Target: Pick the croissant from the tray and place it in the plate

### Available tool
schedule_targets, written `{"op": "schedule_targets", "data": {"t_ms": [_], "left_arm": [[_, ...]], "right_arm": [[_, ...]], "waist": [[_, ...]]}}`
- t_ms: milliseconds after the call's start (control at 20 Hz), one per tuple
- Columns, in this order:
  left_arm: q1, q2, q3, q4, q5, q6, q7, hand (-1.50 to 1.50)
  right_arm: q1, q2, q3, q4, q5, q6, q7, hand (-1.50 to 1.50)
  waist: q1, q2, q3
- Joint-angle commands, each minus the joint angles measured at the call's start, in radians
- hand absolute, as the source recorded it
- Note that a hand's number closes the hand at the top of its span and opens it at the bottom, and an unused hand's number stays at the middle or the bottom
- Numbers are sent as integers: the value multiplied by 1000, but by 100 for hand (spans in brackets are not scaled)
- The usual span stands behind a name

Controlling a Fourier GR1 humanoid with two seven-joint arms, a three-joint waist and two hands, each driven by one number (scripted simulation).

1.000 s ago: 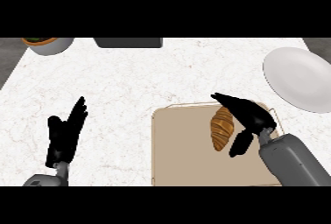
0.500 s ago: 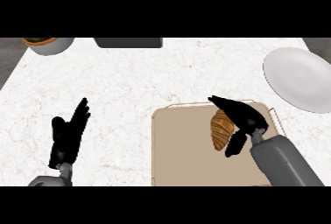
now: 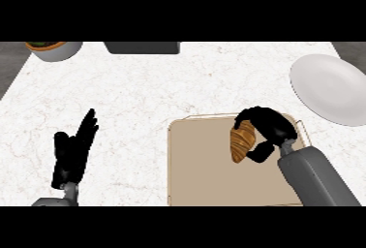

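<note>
item: croissant [image 3: 243,140], lying on the tray [image 3: 214,179] toward its upper right part, long axis running roughly up and down the view. golden-brown, ridged crust, tapered ends, fatter middle. judged light, flaky and easily crushed; likely to be shedding crumbs and denting if squeezed across the tips. best hold appears to be across the thick middle, fingers on one flank and thumb on the other.

item: right hand [image 3: 268,127], black, on a grey forearm, arching over the croissant's top end and right side. fingers are curling round the upper end and the thumb is lying at the lower right flank; reading as closing on the pastry, though contact on the hidden side cannot be confirmed. the croissant is not lifted; it is sitting on the tray.

item: left hand [image 3: 71,152], black, resting at the lower left of the counter, fingers straight and pointing up, holding nothing.

item: tray, flat, tan, rectangular with rounded corners and a thin raised rim; matte surface.

item: plate [image 3: 330,89], round, plain white, smooth and glossy-looking, lying at the right edge, very near the tray's upper right corner.

item: counter [image 3: 157,92], pale marbled stone, faint veining.
</note>
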Motion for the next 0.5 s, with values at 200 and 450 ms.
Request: {"op": "schedule_targets", "data": {"t_ms": [200, 450], "left_arm": [[-39, -49, -7, 10, -45, 9, 30, 0], [2, -37, 21, 56, -26, -23, -57, 0]], "right_arm": [[-10, 19, -51, -11, 92, -80, 7, 150], [-68, -99, -179, 160, 32, -164, -265, 150]], "waist": [[-5, 11, 6], [2, 14, 6]]}}
